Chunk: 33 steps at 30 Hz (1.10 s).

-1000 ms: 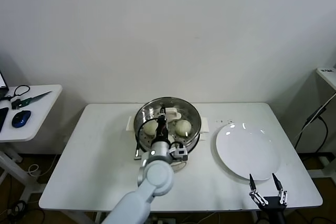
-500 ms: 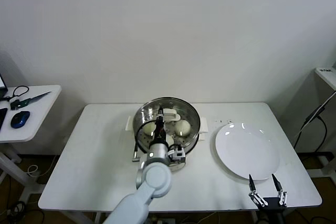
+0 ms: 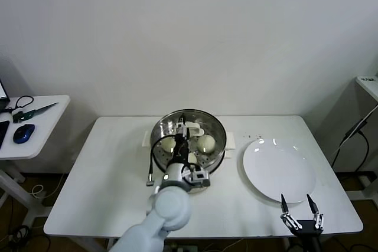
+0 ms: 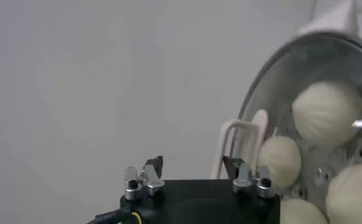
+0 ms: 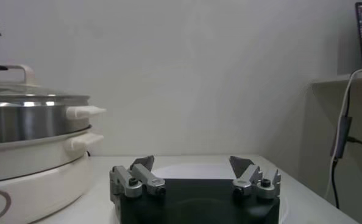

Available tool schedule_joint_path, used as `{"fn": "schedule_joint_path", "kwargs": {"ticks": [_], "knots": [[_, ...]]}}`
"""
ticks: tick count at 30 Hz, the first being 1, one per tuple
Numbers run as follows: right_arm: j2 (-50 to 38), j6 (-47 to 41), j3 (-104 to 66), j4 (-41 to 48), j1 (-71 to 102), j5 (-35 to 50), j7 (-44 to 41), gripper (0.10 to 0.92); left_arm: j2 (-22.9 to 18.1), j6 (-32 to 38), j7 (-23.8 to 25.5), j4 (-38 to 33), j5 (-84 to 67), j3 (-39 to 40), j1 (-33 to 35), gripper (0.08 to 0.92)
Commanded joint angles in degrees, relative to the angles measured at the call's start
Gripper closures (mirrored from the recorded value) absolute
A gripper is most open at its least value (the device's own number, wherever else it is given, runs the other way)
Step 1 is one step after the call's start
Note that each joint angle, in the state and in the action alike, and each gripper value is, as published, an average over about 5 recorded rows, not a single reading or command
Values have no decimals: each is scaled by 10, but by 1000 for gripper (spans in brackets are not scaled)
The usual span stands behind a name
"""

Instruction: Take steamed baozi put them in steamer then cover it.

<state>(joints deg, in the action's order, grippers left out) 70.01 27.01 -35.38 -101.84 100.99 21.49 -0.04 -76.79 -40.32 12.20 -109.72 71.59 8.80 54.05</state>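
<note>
The steamer (image 3: 220, 146) stands at the table's middle on its cream-white pot. The glass cover (image 3: 212, 127) lies on it, its cream handle (image 3: 194, 128) at centre. Through the glass I see baozi (image 3: 205, 142) inside. In the left wrist view several baozi (image 4: 327, 112) show under the glass beside the cover's handle (image 4: 239, 143). My left gripper (image 3: 180, 124) is open and empty just above the cover, next to the handle; it also shows in the left wrist view (image 4: 193, 163). My right gripper (image 3: 299, 203) is open and empty at the table's front right.
An empty white plate (image 3: 277, 169) lies right of the steamer, just beyond my right gripper; it also shows in the right wrist view (image 5: 187, 170). The covered steamer (image 5: 28, 115) shows there too. A side table (image 3: 35, 140) with a mouse and tools stands far left.
My left arm has drawn back a little toward the table's front and risen, with the gripper still over the cover. The right arm has not moved.
</note>
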Motion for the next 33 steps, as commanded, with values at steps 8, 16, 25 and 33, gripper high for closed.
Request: {"fn": "schedule_joint_path", "kwargs": {"ticks": [8, 16, 25, 33], "knots": [[-14, -36, 14, -28, -21, 9, 20, 203, 60, 16, -43, -138, -239, -19, 53, 187], [-17, -36, 19, -40, -24, 4, 23, 203, 70, 105, -79, -147, -326, -108, 171, 177], [-23, -61, 19, -33, -25, -24, 32, 203, 55, 178, -135, -168, -509, -338, 244, 177], [-23, -70, 26, -13, -32, -23, 25, 203, 63, 358, -175, -79, -813, -525, 324, 177]]}}
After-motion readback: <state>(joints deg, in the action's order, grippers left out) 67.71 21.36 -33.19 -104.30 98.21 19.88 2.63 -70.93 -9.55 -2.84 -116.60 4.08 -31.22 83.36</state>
